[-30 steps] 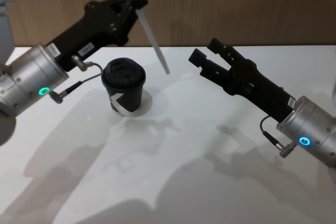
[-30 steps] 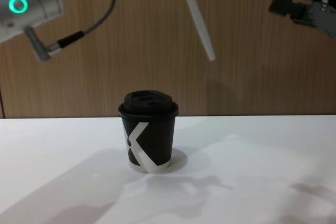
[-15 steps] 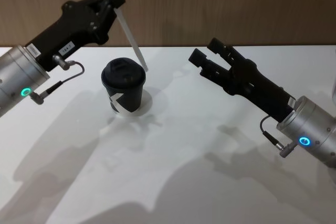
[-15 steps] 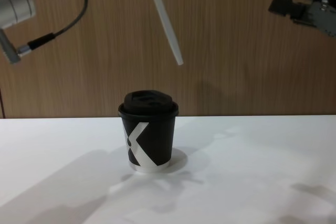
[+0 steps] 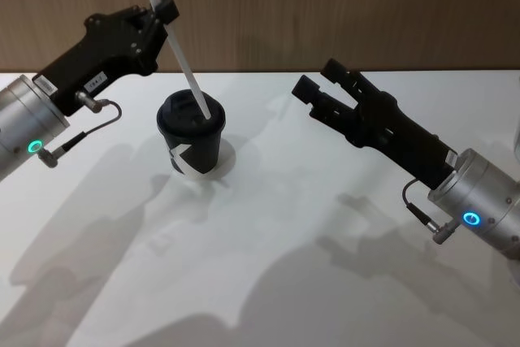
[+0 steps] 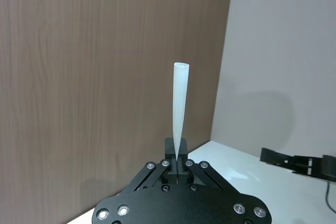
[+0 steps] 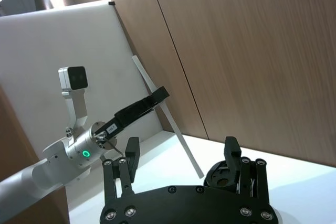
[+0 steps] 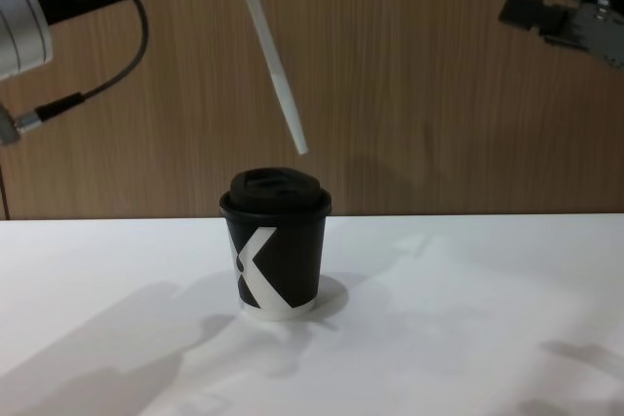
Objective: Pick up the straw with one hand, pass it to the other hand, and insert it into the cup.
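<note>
Gripping the white straw [image 5: 177, 46] between closed fingers, my left hand [image 5: 160, 12] holds it tilted over the black lidded cup [image 8: 276, 245]. In the chest view the straw's lower tip hangs just above the lid, not touching. The cup stands upright on the white desk [image 5: 268, 225]. My right hand [image 5: 318, 91] hovers well apart, fingers spread, holding nothing.
</note>
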You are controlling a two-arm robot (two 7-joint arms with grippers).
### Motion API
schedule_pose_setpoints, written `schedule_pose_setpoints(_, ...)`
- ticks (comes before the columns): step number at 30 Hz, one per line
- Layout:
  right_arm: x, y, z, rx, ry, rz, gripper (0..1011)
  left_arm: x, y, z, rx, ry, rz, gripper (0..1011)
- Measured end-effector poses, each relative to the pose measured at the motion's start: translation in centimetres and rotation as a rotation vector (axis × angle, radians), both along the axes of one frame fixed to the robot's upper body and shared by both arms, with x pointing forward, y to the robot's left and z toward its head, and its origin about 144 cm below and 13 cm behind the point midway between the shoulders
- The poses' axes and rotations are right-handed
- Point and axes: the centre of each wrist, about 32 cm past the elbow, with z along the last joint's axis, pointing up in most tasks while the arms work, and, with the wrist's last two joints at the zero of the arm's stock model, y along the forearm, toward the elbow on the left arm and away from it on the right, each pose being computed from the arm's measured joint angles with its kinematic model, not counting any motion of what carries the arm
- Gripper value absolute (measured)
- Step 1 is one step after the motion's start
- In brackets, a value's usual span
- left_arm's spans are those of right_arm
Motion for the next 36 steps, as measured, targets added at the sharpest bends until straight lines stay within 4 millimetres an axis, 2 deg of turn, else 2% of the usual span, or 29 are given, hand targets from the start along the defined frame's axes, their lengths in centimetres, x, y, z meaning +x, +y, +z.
schedule_pose_setpoints(36,0.0,0.0,0.0,0.000,0.000,0.000,1001,1.7,0.1,-2.1,0.038,0.002,0.094,2)
